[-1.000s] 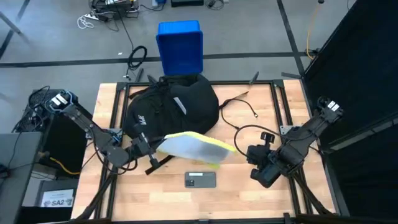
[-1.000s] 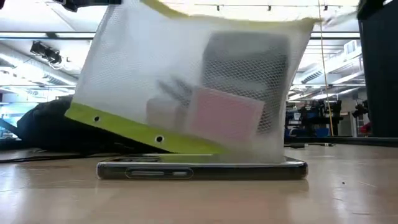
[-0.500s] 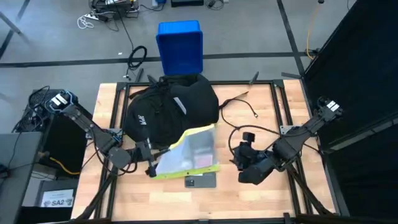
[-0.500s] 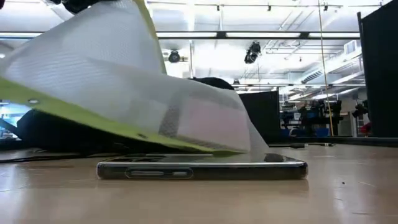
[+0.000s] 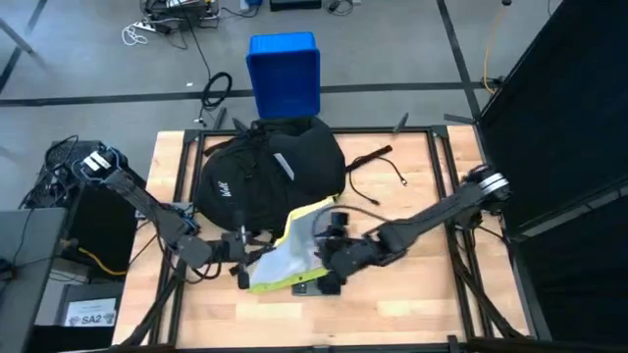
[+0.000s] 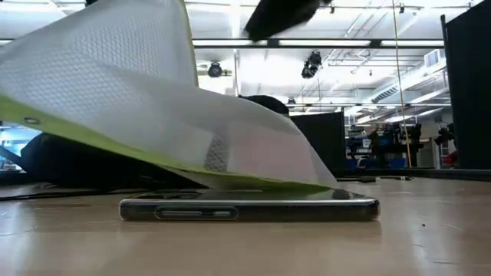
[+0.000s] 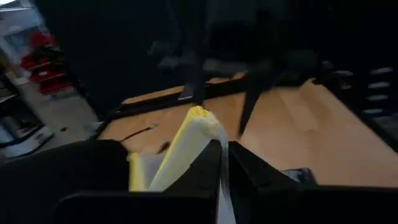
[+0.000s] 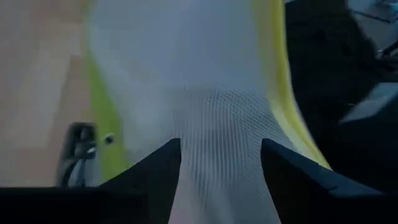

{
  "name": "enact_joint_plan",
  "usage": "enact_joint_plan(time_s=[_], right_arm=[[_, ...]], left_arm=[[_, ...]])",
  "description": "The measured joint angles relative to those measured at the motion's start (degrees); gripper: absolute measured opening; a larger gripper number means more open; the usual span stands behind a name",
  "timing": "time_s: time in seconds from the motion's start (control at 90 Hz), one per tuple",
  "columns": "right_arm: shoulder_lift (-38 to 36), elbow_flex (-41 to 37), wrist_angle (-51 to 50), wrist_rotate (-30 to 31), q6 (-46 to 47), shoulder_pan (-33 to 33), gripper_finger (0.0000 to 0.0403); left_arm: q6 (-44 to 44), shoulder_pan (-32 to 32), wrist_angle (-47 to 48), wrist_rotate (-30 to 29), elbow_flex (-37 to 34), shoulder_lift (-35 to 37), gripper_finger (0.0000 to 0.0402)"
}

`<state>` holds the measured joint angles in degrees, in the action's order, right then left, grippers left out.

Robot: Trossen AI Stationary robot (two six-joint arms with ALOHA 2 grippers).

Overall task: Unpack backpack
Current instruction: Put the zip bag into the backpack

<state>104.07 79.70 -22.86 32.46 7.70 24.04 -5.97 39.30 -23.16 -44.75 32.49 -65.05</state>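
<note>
While the backpack (image 5: 270,175) sits slumped on the far half of the table (image 5: 412,304), closer to the left edge, a white mesh pouch with a yellow-green border (image 5: 292,252) is out in front of it, toward the near edge. The left hand (image 5: 238,257) is right at the pouch's left end, and its wrist view shows the yellow-green edge (image 7: 186,144) pinched between its two dark fingers, so it's closed on the pouch. The right arm reaches across from the right edge, and the right hand (image 5: 331,257) is over the pouch's right side; from its wrist cam the fingers (image 8: 155,174) are spread wide apart with the mesh (image 8: 211,124) filling the gap between them, so it's open, not clamped on anything I can make out. In the low view the pouch (image 6: 153,115) is tilted, its lower edge coming down on a phone (image 6: 249,208) lying flat on the table near the near edge. A blue box (image 5: 284,72) stands on the floor past the far edge.
</note>
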Motion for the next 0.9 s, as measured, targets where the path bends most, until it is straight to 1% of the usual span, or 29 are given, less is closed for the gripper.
enact_joint_plan(time_s=[0.078, 0.156, 0.222, 0.333, 0.444, 0.556, 0.656, 0.778, 0.9], right_arm=[[4.6, 0.0, 3.5, -1.4, -0.4, -1.5, 0.0184], [8.7, 0.0, 4.6, -2.6, -0.3, -3.0, 0.0177], [11.4, 0.1, 4.1, -2.5, 0.6, -4.2, 0.0172], [13.5, 0.5, -0.1, -2.1, 4.9, -5.6, 0.0162], [13.5, 0.4, -7.3, -1.6, 10.3, -6.0, 0.0149], [12.4, 0.3, -14.6, -1.7, 13.8, -4.9, 0.0134], [11.4, 0.2, -22.5, -3.0, 18.4, -2.8, 0.0120], [10.8, 0.0, -35.1, -4.2, 26.1, 0.9, 0.0104], [10.8, -0.2, -49.3, -5.5, 36.9, 5.6, 0.0093]], left_arm=[[0.0, -0.9, -1.5, 2.3, 0.0, -0.7, 0.0000], [0.0, -1.6, -2.1, 2.3, 0.0, -0.9, 0.0000], [0.0, -2.1, -2.2, 2.2, -0.1, -1.0, 0.0000], [-1.5, -2.3, -2.2, 2.0, -0.2, -1.0, 0.0008], [-3.6, -2.1, -3.2, 2.2, 0.1, -0.8, 0.0037], [-5.6, -2.1, -2.8, 2.0, 0.1, -0.9, 0.0083], [-6.0, -2.0, -2.8, 1.6, 0.1, -0.9, 0.0128], [-6.1, -1.6, -2.8, -2.7, 0.1, -0.9, 0.0171], [-6.7, -0.5, -0.9, -7.9, 0.1, -0.8, 0.0194]])
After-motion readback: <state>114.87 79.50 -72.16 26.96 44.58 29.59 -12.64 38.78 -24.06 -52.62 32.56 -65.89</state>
